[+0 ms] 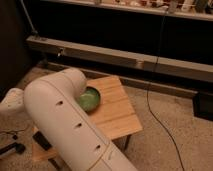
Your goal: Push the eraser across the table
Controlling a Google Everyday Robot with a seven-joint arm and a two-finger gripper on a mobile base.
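In the camera view, one thick white arm (pixel 65 125) fills the foreground. It rises from the bottom edge, slants up to the left and bends at a rounded joint just beside the bowl. From there it drops towards the left edge of the frame. The pale rounded part at that edge is another part of the arm, which hides much of the hand. It sits low over the near left part of the surface (pixel 120 112). The hand is closed with nothing in it.

There is one surface, a light wooden top. Its right half shows clearly and a strip of its near left corner shows under the arm. On that strip lies one eraser (pixel 42 141), a small flat dark block near the front left edge. It is right by the hand and well apart from the bowl.

One green bowl (pixel 90 99) stands upright near the middle of the surface, with its left side covered by the arm's joint.

One black cable (pixel 148 95) runs down from the shelf above and across the speckled floor (pixel 175 145) to the right of the surface. One long grey rail (pixel 125 57) runs along the wall behind.
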